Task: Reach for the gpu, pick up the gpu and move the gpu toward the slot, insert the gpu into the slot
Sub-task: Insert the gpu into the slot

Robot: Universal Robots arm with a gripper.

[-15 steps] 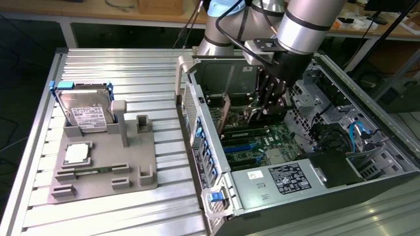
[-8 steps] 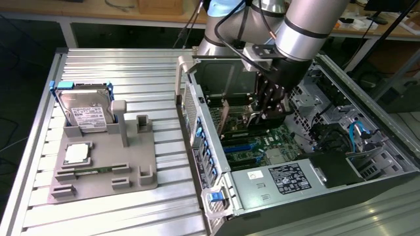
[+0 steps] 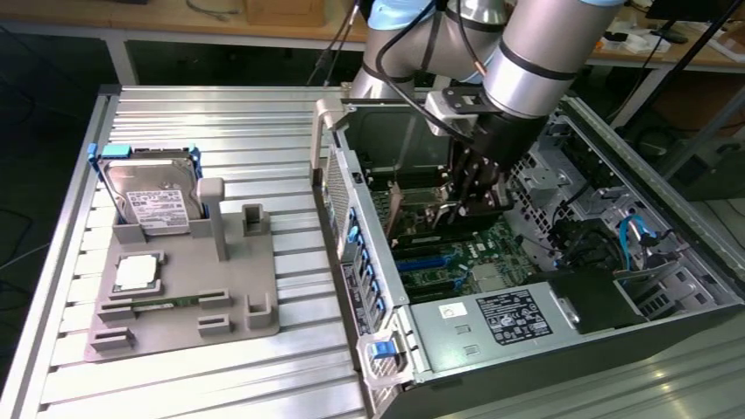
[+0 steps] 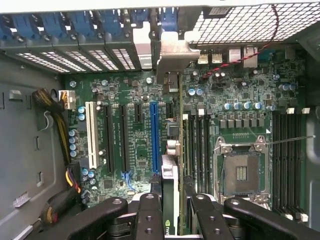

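The gripper (image 4: 171, 212) is clenched on the gpu (image 4: 170, 177), holding it edge-down inside the open computer case (image 3: 349, 196), just above the motherboard (image 4: 125, 90). It looks light, stiff and fragile. Its 2 flat faces suit gripping, away from the connector edge.

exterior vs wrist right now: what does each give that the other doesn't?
Exterior: the grey fixture tray beside the case, carrying the hard drive and the memory stick; also the power supply label. Wrist: the white slot and the CPU socket, with the gpu edge-on. Both: the gripper closed on the gpu over the motherboard.
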